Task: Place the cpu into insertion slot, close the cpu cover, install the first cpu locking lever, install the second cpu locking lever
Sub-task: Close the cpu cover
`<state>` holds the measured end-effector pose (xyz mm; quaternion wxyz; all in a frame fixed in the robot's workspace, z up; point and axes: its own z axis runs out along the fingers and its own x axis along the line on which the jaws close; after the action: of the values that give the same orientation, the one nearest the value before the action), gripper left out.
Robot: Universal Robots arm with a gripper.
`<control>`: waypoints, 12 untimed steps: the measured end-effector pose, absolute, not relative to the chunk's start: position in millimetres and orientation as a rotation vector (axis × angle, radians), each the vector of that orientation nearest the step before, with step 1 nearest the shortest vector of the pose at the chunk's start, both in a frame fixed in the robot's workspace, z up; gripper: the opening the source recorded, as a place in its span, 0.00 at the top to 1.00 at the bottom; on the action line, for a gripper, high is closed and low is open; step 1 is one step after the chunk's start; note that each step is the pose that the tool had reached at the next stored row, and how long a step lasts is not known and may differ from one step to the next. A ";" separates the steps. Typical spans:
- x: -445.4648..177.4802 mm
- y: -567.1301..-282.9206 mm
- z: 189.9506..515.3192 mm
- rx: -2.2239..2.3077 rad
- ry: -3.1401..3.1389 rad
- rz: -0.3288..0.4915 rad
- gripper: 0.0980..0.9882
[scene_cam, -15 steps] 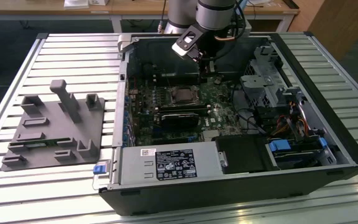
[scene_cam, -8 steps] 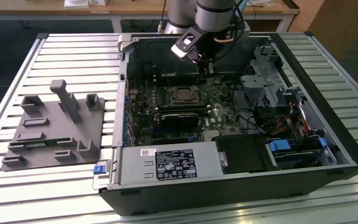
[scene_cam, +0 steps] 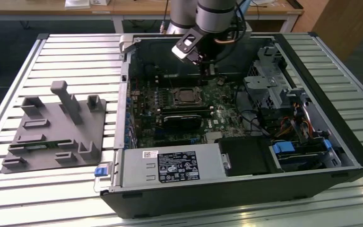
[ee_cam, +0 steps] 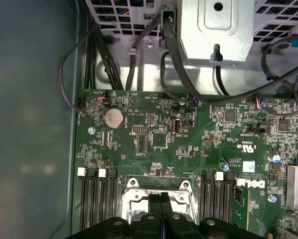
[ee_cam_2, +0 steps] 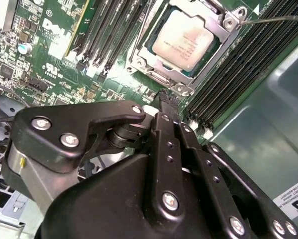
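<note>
Fingers (ee_cam_2: 161, 129) of the gripper (ee_cam_2: 165, 99) are pressed together and empty, with the tips just beside the slot (ee_cam_2: 139, 62). The cpu (ee_cam_2: 183, 41) lies flat in the slot, and the cover (ee_cam_2: 223, 25) appears down over its edges. The chip looks light, stiff and fragile. A thin lever (ee_cam_2: 273, 19) beside the slot is probably springy and best pushed near its free end.

A black label (scene_cam: 179, 167) with small white print is lying at the power supply's (scene_cam: 137, 176) middle, a white sticker (scene_cam: 151, 153) at its corner; a white logo (ee_cam: 251, 183) is showing on the motherboard (ee_cam: 189, 134).
</note>
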<state>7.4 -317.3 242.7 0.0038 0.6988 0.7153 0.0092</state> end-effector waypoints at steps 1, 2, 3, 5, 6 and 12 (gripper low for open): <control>6.2 -317.3 242.7 2.190 2.242 0.028 0.99; 4.9 -317.3 242.6 2.190 2.242 0.028 0.99; 3.9 -317.3 242.5 2.190 2.242 0.029 0.99; 2.2 -317.3 242.3 2.190 2.242 0.029 0.99; 1.5 -317.3 242.2 2.190 2.242 0.029 0.99; -6.4 -317.3 241.4 2.190 2.242 0.029 0.99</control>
<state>-6.4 -317.3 241.4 0.0038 0.6988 0.7152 0.0091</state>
